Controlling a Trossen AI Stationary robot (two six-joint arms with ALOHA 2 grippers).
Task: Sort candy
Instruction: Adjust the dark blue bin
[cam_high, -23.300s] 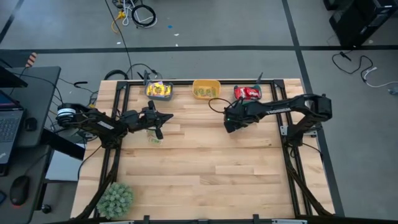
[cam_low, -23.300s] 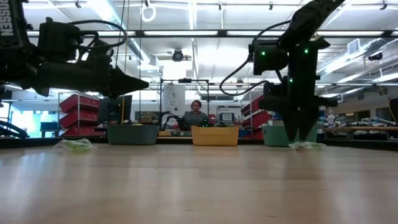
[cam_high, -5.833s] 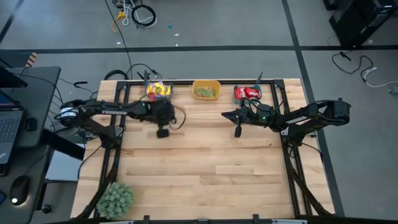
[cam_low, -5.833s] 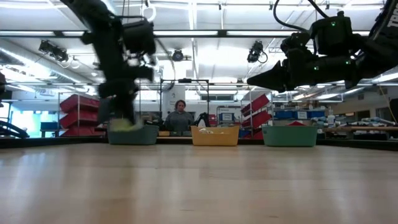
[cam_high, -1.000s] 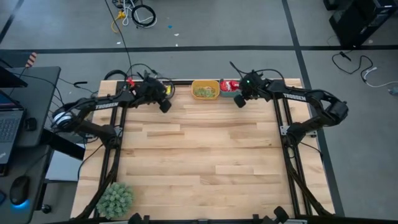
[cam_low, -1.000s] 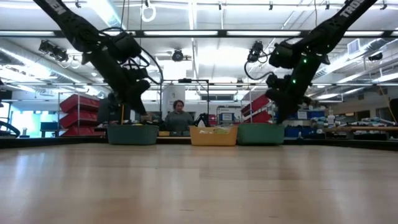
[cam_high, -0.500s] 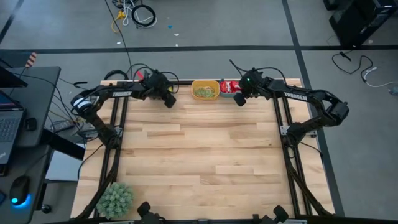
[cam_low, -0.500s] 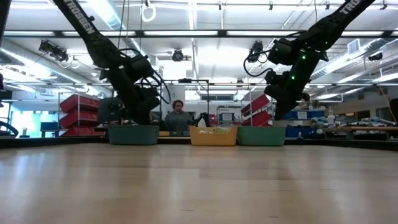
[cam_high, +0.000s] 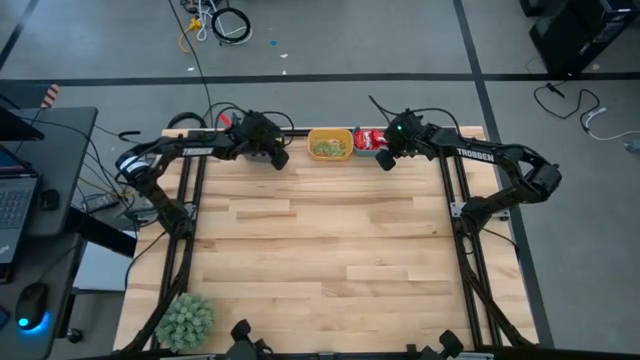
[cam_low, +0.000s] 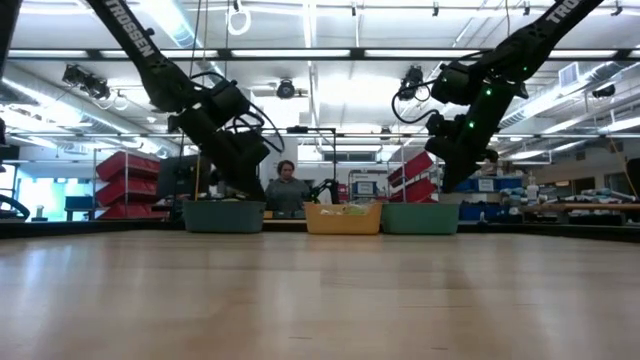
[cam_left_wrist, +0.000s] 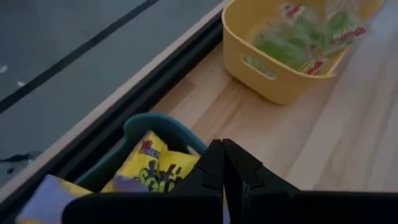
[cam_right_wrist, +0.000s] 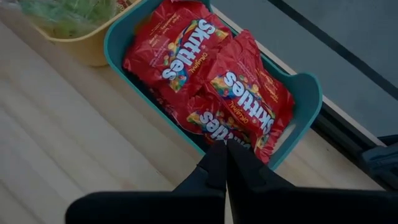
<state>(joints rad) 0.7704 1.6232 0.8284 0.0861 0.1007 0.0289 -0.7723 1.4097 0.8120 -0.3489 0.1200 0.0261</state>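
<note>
Both grippers closed and empty at the far-edge bins; candy lay sorted by kind.

High view: the left gripper (cam_high: 278, 158) stood over the near side of its teal bin, the right gripper (cam_high: 384, 161) likewise, with the yellow bin (cam_high: 330, 144) between them. Low view: three bins sat in a row under the two arms; a person (cam_low: 289, 190) sat behind. Left wrist view: fingers (cam_left_wrist: 222, 163) were pressed together, nothing held; yellow packets (cam_left_wrist: 155, 165) lay just beyond the tips, pale green packets (cam_left_wrist: 298, 34) farther off. Right wrist view: fingers (cam_right_wrist: 222, 158) were shut on nothing, with red packets (cam_right_wrist: 205, 74) directly ahead in the teal bin (cam_right_wrist: 305, 99).
</note>
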